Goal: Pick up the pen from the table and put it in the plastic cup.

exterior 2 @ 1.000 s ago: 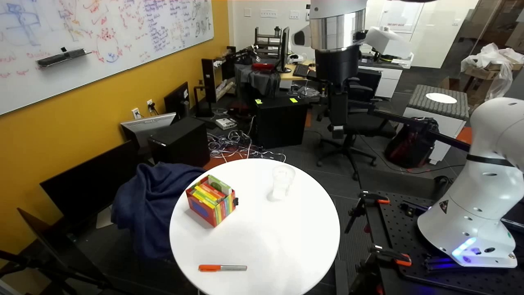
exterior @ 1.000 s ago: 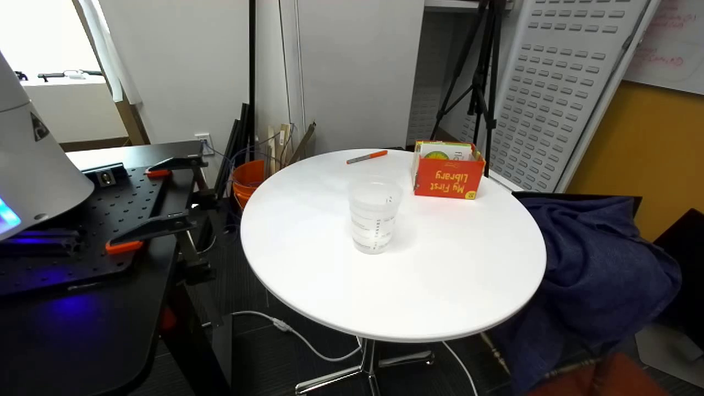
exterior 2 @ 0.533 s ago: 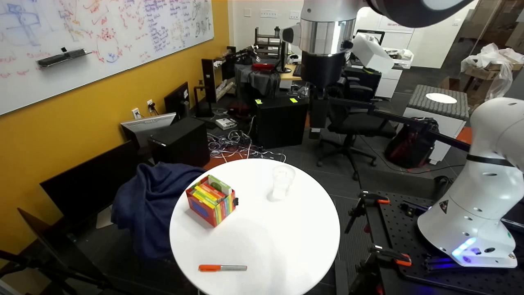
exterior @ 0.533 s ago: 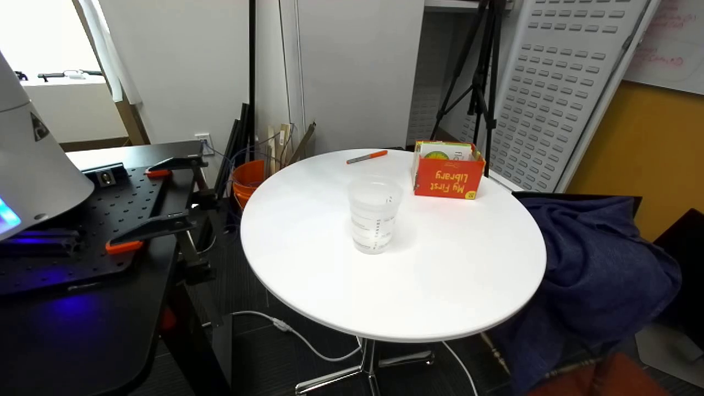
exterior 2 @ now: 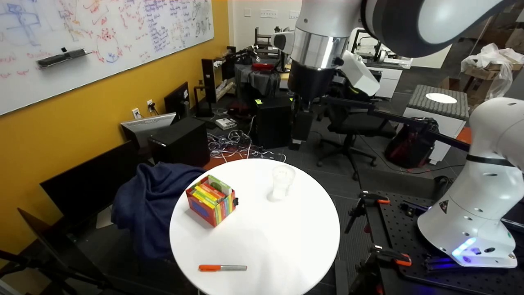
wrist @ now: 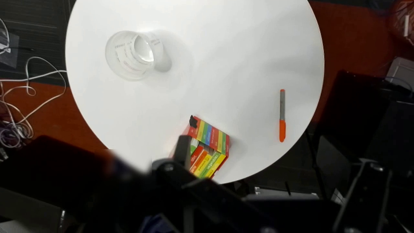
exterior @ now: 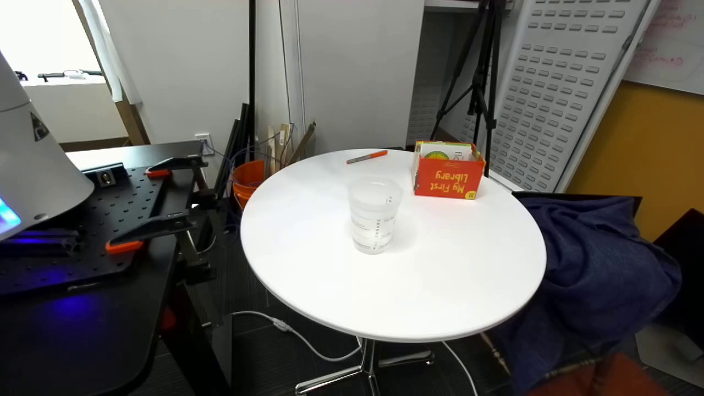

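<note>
On the round tabletop [exterior: 451,275], an orange-capped marker [wrist: 282,116] lay well apart from an upright graduated plastic cup [exterior: 374,217]; the jaws stood parted.

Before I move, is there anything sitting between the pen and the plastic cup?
Nothing visible stands between the pen and the plastic cup. The box of books sits off to one side of the straight line joining them.
</note>
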Controlling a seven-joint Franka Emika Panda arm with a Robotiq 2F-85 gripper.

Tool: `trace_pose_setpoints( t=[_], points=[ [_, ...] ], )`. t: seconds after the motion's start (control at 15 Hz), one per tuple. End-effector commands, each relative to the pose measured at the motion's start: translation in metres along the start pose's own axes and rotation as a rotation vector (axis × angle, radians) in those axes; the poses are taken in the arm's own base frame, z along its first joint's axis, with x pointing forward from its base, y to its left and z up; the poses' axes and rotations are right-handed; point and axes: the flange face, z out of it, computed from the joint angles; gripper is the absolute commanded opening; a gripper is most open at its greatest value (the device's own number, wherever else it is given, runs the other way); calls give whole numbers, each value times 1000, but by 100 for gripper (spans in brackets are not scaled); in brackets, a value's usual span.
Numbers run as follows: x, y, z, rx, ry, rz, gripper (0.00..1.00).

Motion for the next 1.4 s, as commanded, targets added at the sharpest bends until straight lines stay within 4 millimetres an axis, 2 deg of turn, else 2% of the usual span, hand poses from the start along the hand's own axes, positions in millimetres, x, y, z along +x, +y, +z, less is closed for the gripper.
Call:
trace_pose_setpoints(
  t=[0.0, 0.33, 0.73, 1.33],
  points=[
    [6, -11, 14, 17, 47, -43, 100],
    [21, -25, 39, 37, 92, -136, 100],
    [46, -34, 74, 50, 115, -242, 100],
    [91, -47, 117, 60, 78, -251, 100]
  ],
)
